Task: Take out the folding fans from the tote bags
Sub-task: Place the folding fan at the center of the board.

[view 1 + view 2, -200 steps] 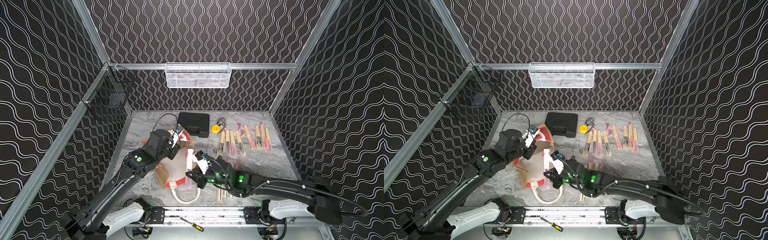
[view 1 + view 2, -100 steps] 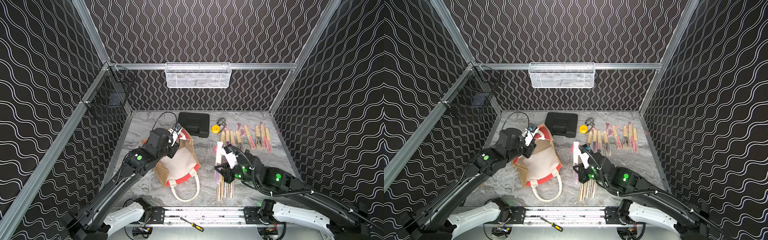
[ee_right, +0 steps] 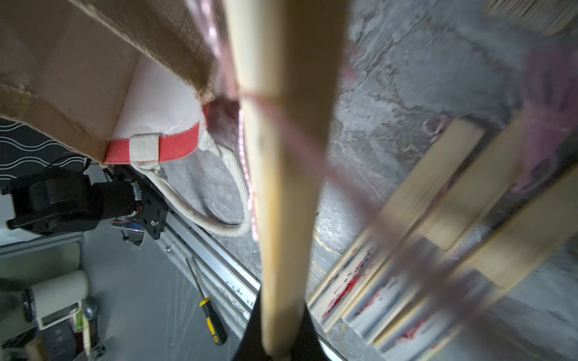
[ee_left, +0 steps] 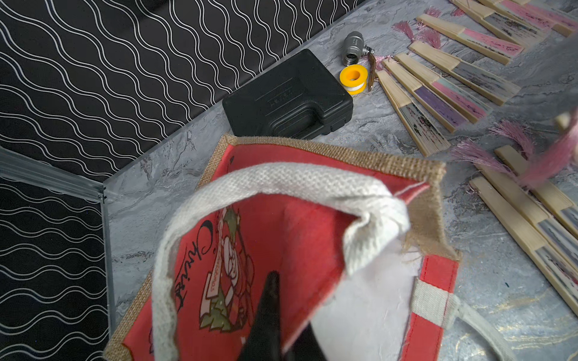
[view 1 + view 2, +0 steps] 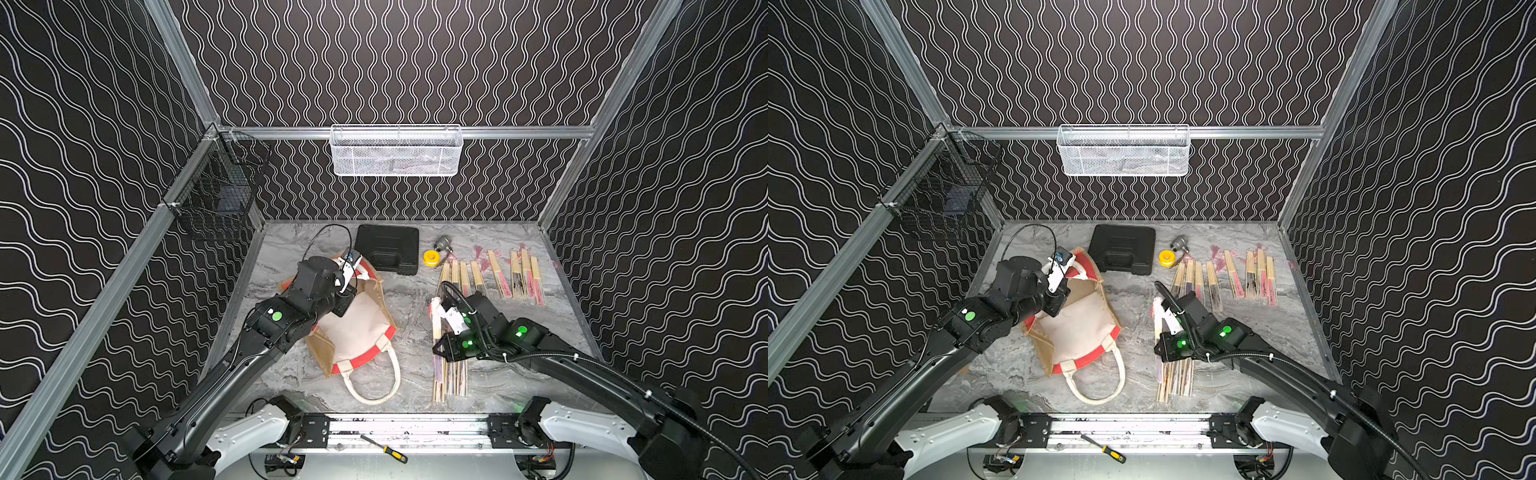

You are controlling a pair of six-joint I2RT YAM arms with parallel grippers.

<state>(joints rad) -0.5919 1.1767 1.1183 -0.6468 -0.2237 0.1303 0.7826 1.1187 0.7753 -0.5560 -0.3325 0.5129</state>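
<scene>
Right gripper (image 5: 443,321): pinching one folding fan (image 3: 281,187) by its bamboo ribs, tassel (image 3: 312,147) trailing.
Fan's place: above the near pile (image 5: 452,374), about 5 o'clock in the top left view, 6 o'clock in the top right.
Left gripper (image 5: 348,300): pressed together on the tote bag (image 5: 380,351) rim, at 9 o'clock.
Bag inside: white lining (image 5: 353,332) bare, no fan seen.
Far row (image 5: 503,274): at 1 o'clock.
Set-down: lower flat, parallel to the pile; release only once resting.

The tote bag (image 5: 321,352) is made up of tan jute, red printed panels and white lining. The folding fans (image 4: 436,103) are coloured pale bamboo, with pink, purple or dark pleats and pink tassels. The table (image 5: 411,299) is marbled grey.
</scene>
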